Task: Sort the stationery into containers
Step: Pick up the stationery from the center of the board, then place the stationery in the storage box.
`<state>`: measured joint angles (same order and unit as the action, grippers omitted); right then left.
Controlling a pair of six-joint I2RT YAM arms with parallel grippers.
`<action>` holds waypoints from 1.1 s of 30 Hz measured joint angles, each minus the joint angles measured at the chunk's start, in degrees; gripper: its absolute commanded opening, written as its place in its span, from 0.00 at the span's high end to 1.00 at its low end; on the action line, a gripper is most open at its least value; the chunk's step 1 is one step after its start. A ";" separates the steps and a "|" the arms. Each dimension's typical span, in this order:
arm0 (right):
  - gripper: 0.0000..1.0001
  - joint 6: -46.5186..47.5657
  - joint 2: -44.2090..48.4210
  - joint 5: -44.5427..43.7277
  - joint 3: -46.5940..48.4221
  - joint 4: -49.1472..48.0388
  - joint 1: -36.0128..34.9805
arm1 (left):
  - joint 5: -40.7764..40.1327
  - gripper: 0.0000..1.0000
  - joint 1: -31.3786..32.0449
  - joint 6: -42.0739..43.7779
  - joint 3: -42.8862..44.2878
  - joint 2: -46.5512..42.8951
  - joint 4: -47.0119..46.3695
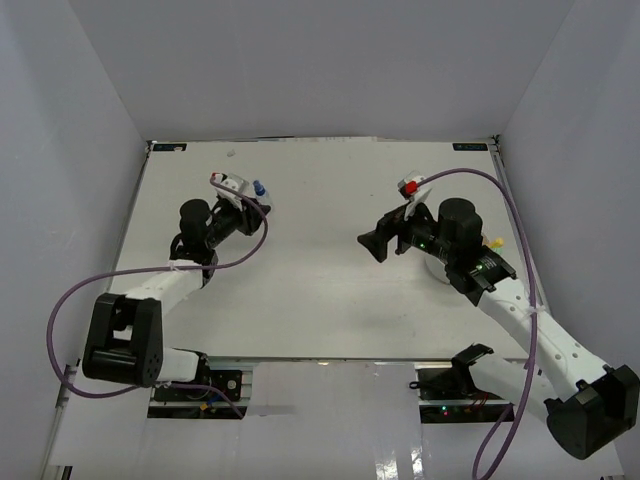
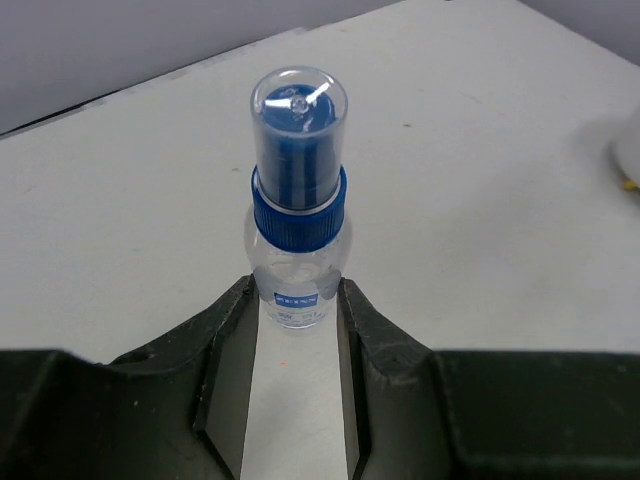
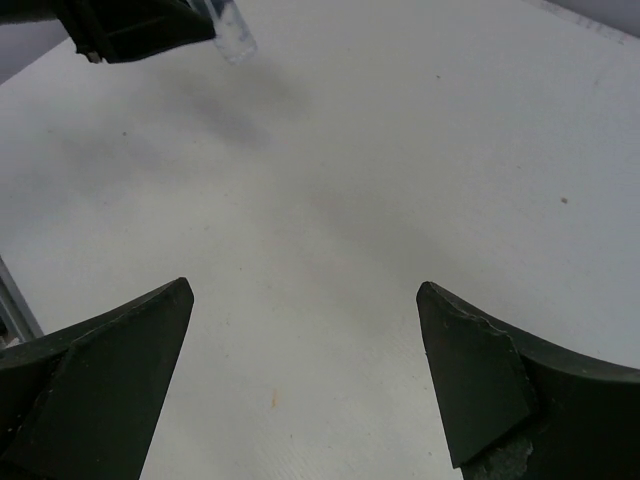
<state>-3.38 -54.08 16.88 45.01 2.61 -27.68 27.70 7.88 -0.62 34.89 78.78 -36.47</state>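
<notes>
My left gripper (image 2: 297, 300) is shut on a small clear bottle (image 2: 297, 200) with a blue collar and a clear cap over a blue spray head. The fingers press on both sides of the bottle's lower body, and it sticks out past their tips. In the top view the bottle (image 1: 258, 187) is at the table's back left, in the left gripper (image 1: 250, 198). My right gripper (image 3: 305, 290) is open and empty above bare table; in the top view the right gripper (image 1: 372, 243) is right of centre. The white tub (image 1: 436, 271) is mostly hidden under my right arm.
A yellow tip (image 1: 495, 241) pokes out beside the right arm. The left wrist view shows a white rim (image 2: 630, 150) at its right edge. The left gripper and the bottle's clear end (image 3: 235, 35) appear at the top left of the right wrist view. Grey walls enclose the table.
</notes>
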 measured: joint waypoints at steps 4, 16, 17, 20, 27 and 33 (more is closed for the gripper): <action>0.00 2.58 -2.69 1.07 4.74 -0.35 -5.07 | 5.68 0.85 5.46 1.92 1.75 -4.79 7.63; 0.20 9.05 -14.34 8.63 16.28 -1.62 -10.67 | 18.23 0.85 10.40 2.56 3.15 -12.37 18.60; 0.22 9.44 -15.12 9.16 17.20 -1.64 -11.17 | 18.69 0.85 10.67 2.56 3.15 -12.50 18.97; 0.27 10.16 -17.88 10.62 20.22 -1.92 -12.98 | 19.93 0.85 11.15 2.56 3.15 -12.66 20.04; 0.31 11.76 -24.17 12.46 26.47 -2.16 -16.33 | 21.33 0.85 11.87 2.58 3.17 -13.00 21.64; 0.35 12.52 -28.24 12.57 27.82 -2.12 -18.12 | 21.51 0.85 12.22 2.84 3.17 -13.60 22.86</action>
<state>9.15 -82.32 29.45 72.84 0.49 -45.80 49.21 20.10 2.22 38.06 65.19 -13.61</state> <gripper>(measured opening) 0.673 0.433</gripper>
